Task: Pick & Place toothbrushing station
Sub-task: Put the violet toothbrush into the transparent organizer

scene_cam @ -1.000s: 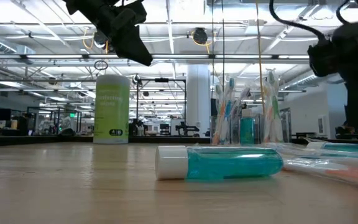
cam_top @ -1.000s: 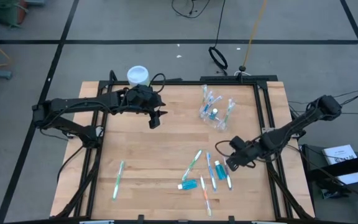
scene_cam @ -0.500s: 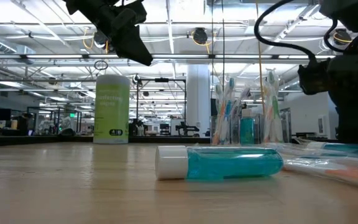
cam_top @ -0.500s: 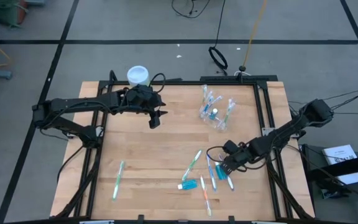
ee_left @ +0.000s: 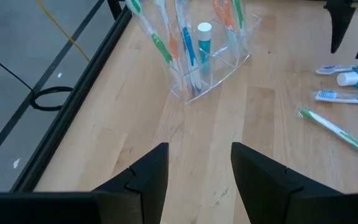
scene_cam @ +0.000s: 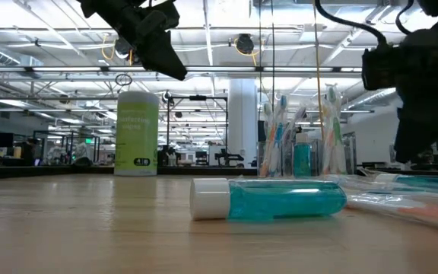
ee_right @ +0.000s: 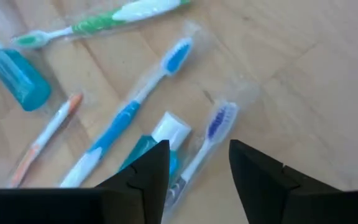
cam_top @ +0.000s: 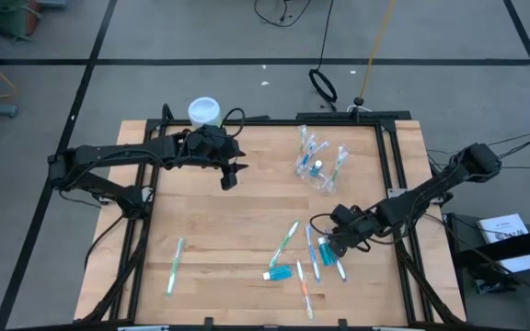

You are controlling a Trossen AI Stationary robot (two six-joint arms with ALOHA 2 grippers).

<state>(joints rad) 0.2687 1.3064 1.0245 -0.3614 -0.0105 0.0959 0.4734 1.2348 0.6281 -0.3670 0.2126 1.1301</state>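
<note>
A clear plastic cup (cam_top: 318,167) stands at the far right of the table with several toothbrushes and a blue tube upright in it. It also shows in the left wrist view (ee_left: 207,59). More toothbrushes (cam_top: 312,254) and two blue toothpaste tubes (cam_top: 279,273) lie loose near the front, right of the middle. One green toothbrush (cam_top: 175,265) lies alone at the near left. My right gripper (ee_right: 197,180) hovers open, slanting down over a white-capped tube (ee_right: 165,135) and a blue-bristled brush (ee_right: 211,132). My left gripper (ee_left: 199,180) hangs open and high at the far left, pointing toward the cup.
A light-green canister with a white lid (cam_top: 203,112) stands at the table's far edge, close behind the left arm. Black frame rails (cam_top: 396,175) run along the table's sides. Bare wood (cam_top: 219,230) spans the table's middle.
My right gripper has rolled at the wrist, tipped further down and shifted a little toward the table's left, over the loose brushes and the tube. Nothing on the table has moved.
</note>
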